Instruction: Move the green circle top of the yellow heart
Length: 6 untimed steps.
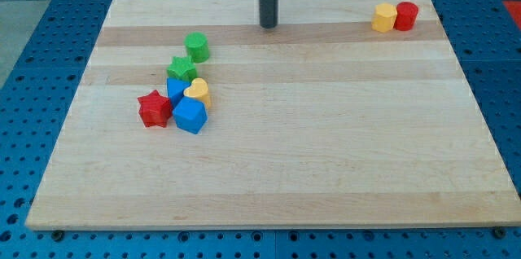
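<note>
Blocks lie in two groups on our wooden board point(326, 145), and we place them from my tip point(269, 26), which rests near the board's top edge, a little left of the middle. We carry no jaws or fingers, only the straight dark rod, so nothing is held and my tip touches no block. The green circle point(197, 46) sits to the view's left of my tip and slightly lower, apart from it with bare wood between. Just below that circle, further down and left from my tip, is the green star point(181, 68), close to the circle though we cannot tell whether they touch. The yellow heart point(198, 92) lies lower again, down and left of my tip, pressed against a blue block point(175, 89) on its left and a second blue block point(190, 116) beneath it; the exact shapes of the two blue blocks are hard to make out. The red star point(154, 108) is the farthest left of that cluster, beside the blue blocks. Far off to the view's right of my tip, near the board's top right corner, a yellow block point(384, 17) and a red block point(406, 15) stand touching side by side.
</note>
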Tool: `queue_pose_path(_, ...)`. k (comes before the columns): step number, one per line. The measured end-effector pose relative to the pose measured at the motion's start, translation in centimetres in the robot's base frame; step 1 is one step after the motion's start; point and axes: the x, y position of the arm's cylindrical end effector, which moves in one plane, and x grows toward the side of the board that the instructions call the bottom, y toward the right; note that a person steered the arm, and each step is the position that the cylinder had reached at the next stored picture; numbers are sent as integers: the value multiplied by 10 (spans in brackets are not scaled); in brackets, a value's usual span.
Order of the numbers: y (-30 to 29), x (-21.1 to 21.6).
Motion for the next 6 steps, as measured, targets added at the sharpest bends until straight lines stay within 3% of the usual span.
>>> queue_pose_path(1,-39,0)
queue_pose_path(5,-102,13)
queue_pose_path(6,-104,43)
